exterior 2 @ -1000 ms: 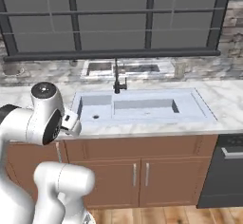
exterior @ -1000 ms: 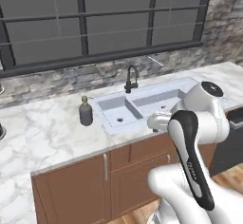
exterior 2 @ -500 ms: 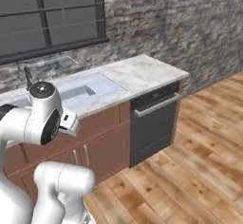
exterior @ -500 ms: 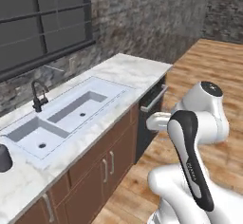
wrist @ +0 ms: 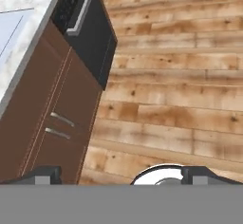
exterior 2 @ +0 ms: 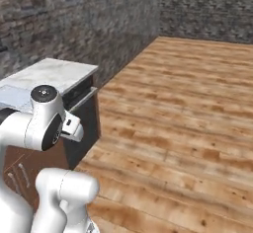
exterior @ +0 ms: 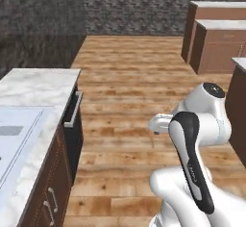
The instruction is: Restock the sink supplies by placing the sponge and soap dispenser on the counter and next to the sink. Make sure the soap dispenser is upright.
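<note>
We see the marble table [exterior: 33, 89] with the pale sink [exterior: 17, 125] at the left base view's left edge, brown island cabinets [exterior: 211, 33] far right, while the hand view shows jaws wide apart over plank floor [wrist: 175, 90] beside a black dishwasher [wrist: 88, 33].

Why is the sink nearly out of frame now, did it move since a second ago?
No. The sink still sits in the same counter; the whole scene shifted, so the base turned toward the wooden floor.
</note>
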Tool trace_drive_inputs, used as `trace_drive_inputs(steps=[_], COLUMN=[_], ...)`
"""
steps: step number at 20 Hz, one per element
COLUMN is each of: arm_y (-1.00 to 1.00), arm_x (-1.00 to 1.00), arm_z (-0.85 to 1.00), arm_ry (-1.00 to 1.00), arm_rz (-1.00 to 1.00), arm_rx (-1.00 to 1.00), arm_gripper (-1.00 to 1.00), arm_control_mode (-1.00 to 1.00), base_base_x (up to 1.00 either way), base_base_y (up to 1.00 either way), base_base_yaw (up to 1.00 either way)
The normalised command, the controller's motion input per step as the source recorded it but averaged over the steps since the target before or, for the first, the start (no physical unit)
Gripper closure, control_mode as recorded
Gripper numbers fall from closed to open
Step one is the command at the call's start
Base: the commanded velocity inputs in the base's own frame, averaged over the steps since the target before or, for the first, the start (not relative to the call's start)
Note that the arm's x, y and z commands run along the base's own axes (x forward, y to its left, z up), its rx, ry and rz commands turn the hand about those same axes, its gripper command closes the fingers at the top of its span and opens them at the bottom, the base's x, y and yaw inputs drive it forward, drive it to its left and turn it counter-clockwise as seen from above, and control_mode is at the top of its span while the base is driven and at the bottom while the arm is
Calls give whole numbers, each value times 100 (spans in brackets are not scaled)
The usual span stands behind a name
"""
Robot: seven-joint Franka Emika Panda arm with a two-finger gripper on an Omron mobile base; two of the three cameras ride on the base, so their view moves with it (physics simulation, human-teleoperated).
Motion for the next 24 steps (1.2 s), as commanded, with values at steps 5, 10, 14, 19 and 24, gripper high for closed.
trace_drive_inputs(steps=[5, 10, 14, 19, 24], arm_y=[0, 0, 0, 0, 0], arm_x=[0, 0, 0, 0, 0], arm_z=[0, 0, 0, 0, 0], arm_ry=[0, 0, 0, 0, 0], arm_rz=[0, 0, 0, 0, 0], arm_rx=[0, 0, 0, 0, 0], arm_gripper=[-100, -100, -100, -100, -100], arm_control_mode=[100, 100, 100, 100, 100], base_base_x=[27, 74, 99, 100, 100], base_base_y=[-57, -16, 2, 28, 60], base_base_yaw=[-72, -56, -49, -39, -30])
